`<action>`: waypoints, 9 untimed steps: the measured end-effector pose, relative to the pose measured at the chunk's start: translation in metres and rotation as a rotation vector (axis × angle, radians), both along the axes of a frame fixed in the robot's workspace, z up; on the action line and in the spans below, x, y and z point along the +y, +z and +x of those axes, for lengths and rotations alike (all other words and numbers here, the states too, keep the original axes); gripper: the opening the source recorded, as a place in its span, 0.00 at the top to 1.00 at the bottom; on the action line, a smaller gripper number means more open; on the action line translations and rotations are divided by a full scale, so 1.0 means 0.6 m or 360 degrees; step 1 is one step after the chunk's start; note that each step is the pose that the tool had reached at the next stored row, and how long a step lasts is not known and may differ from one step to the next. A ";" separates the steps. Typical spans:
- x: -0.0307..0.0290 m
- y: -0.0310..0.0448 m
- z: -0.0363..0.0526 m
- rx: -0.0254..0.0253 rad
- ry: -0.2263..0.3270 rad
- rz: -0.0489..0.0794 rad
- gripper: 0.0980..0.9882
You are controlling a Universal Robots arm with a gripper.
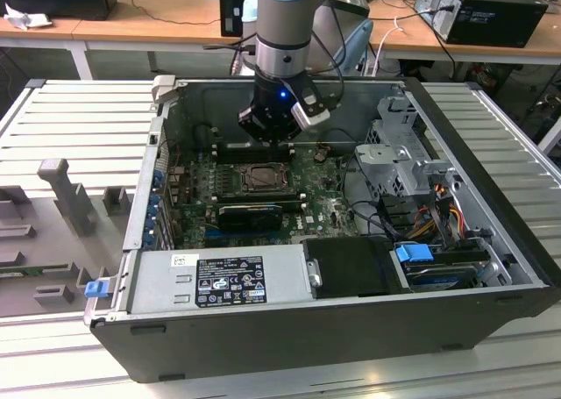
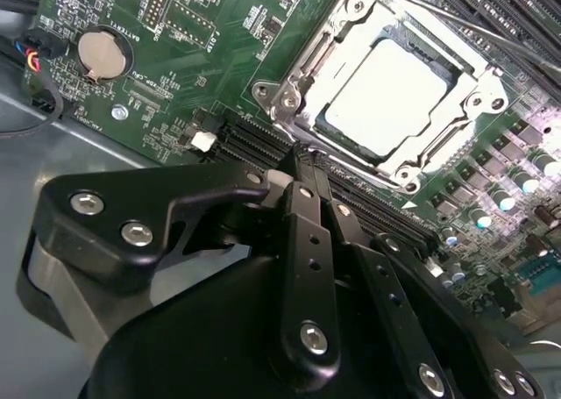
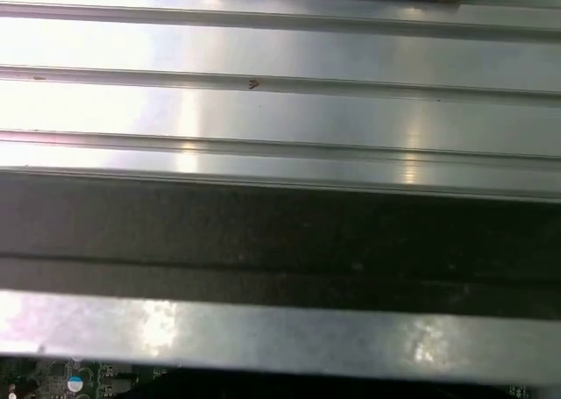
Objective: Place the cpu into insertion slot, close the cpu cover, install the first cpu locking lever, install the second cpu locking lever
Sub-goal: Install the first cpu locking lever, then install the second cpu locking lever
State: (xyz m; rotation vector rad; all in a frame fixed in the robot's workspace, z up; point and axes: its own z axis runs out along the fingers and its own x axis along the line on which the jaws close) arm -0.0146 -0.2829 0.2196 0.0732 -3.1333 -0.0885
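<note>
So the big open computer case (image 1: 351, 320) sits on a ribbed metal table (image 1: 79, 118), and the arm (image 1: 287, 31) comes down from above into the back half of it, over the green motherboard (image 1: 329, 210). The gripper (image 1: 273, 134) hangs just above the board, a bit behind the insertion slot (image 1: 261, 178) as the exterior view has it. In the second wrist view the gripper (image 2: 302, 167) has its black fingers (image 2: 308, 232) pressed together with no gap I can see, and nothing is pinched between them; the tips sit right at the edge of the socket frame, by the black ribbed slots next to it. The cpu (image 2: 386, 96) is already lying flat in the insertion slot, pale shiny face up, and the cpu cover (image 2: 351, 35) is down around it, chip showing through the square opening. That close-up also picks up a round coin battery (image 2: 99, 54) off on the board, which the exterior view is too far out to show. The first wrist view is aimed elsewhere: ribbed table metal, the dark case wall (image 3: 280, 241), and a sliver of green board (image 3: 79, 381).
</note>
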 end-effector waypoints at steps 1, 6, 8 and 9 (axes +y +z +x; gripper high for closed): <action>-0.0003 0.000 0.000 -0.00001 0.0000 0.0000 0.99; -0.0015 0.000 0.000 0.00000 0.0000 0.0000 0.99; -0.0019 0.000 0.000 -0.00001 0.0000 0.0000 0.99; -0.0021 0.000 0.000 0.00000 0.0000 0.0000 0.99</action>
